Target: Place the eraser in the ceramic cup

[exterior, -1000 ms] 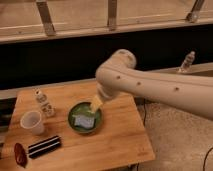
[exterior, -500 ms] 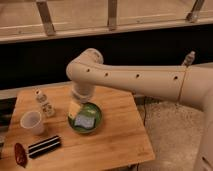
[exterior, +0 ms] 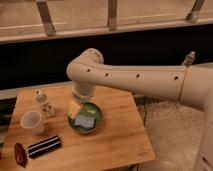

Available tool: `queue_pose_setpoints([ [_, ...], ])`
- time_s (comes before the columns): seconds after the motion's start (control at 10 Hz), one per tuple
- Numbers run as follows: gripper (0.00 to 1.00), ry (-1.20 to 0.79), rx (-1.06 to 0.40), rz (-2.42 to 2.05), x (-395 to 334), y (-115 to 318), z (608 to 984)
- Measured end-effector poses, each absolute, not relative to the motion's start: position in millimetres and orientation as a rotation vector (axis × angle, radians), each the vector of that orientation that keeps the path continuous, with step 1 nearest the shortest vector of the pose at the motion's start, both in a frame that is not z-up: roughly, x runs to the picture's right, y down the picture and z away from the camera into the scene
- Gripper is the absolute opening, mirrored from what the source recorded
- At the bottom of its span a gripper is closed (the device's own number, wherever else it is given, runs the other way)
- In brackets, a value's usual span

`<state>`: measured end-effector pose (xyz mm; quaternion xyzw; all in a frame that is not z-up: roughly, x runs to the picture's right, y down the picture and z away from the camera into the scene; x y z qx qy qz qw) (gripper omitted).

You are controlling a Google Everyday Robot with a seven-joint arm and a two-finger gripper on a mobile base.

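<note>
Pincer (exterior: 75, 108) is held low over the left rim of the green plate (exterior: 98, 115); whether it's clenched or released can't be told, tbh. Eraser (exterior: 44, 146) is laid flat on the wooden surface (exterior: 117, 142), front-left, near the upright ceramic cup (exterior: 32, 121) but not touching it. Something greyish, maybe a sponge (exterior: 85, 121), is laid on the plate.
</note>
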<state>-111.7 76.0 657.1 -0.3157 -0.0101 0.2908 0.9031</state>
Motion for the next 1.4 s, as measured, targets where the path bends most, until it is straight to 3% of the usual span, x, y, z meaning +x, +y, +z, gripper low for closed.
queue_pose_setpoints([
  [0.3,0.8,-0.054,-0.694,0.502,-145,81,665],
  [0.6,0.8,-0.104,-0.755,0.341,-221,89,678],
  [0.9,0.8,-0.134,-0.789,0.161,-287,126,680],
  [1.4,0.8,-0.119,-0.812,0.136,-279,164,674],
])
